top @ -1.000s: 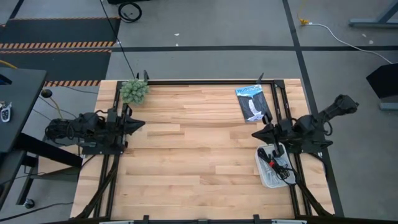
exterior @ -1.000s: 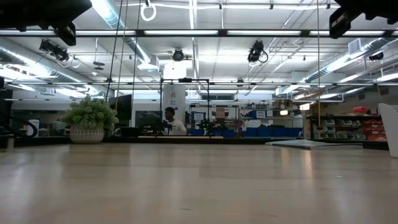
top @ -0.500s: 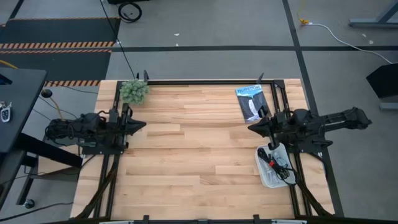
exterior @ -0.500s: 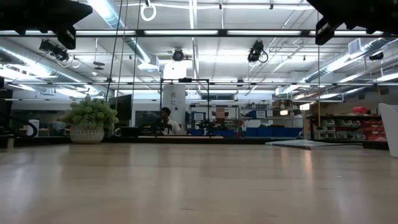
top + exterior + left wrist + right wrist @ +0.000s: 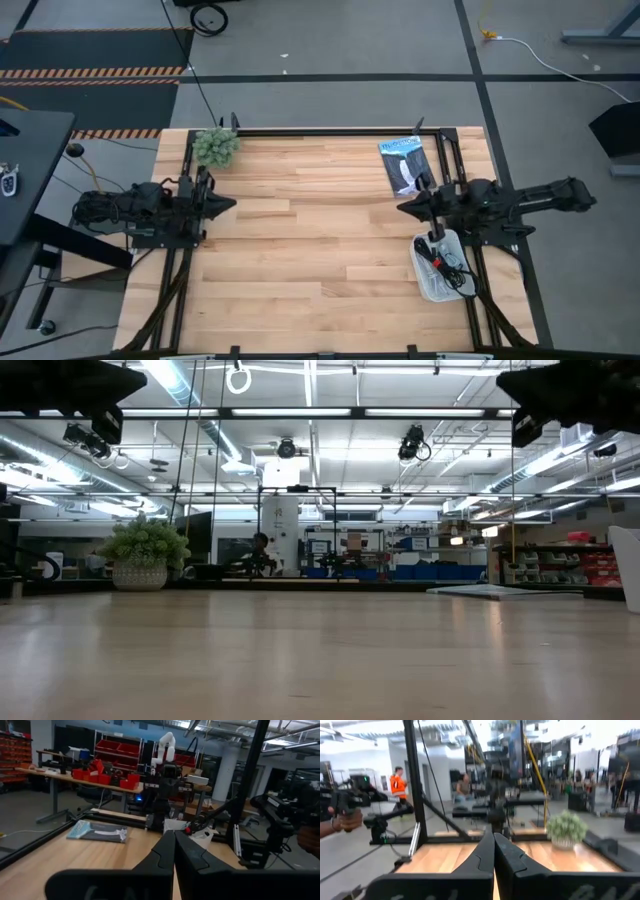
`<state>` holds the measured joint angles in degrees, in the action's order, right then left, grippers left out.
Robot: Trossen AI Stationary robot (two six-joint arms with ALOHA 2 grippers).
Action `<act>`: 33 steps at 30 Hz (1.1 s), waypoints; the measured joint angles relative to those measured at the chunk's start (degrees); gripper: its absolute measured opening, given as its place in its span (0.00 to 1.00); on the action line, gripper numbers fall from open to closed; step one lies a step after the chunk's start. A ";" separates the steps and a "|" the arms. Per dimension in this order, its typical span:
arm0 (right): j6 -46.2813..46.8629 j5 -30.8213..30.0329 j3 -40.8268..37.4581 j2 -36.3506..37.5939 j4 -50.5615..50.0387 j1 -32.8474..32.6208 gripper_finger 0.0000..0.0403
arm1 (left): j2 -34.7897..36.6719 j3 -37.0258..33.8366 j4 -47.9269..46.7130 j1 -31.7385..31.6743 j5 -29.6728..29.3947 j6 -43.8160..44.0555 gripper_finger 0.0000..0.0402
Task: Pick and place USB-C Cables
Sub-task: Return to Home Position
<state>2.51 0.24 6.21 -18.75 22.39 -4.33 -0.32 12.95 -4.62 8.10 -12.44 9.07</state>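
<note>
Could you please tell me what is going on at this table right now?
Nothing is being handled at this moment. The left gripper hangs shut and empty over the table's left side. The right gripper hangs shut and empty over the right side, near the white tray. USB-C cables lie coiled inside that tray, and none shows loose on the wood. A dark blue packet and a small plant sit untouched. The sorting looks done.

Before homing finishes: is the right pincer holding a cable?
No, the right pincer is shut tight with nothing showing between its tips.
</note>
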 joint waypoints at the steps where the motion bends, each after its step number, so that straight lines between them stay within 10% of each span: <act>1: -0.59 0.10 0.08 1.11 0.04 -0.01 0.01 | 0.00 0.00 -0.04 0.00 0.25 0.26 0.02; 14: -2.15 0.95 0.12 18.79 -12.89 -0.03 0.01 | 0.00 0.02 -2.23 0.87 0.03 0.78 0.02; 33: 0.76 3.11 -5.84 18.46 -8.48 0.01 0.01 | 0.00 0.02 -2.54 0.85 -1.95 0.06 0.02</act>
<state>3.27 3.36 0.37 -0.30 13.91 -4.32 -0.32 12.97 -7.16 8.95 -14.39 9.13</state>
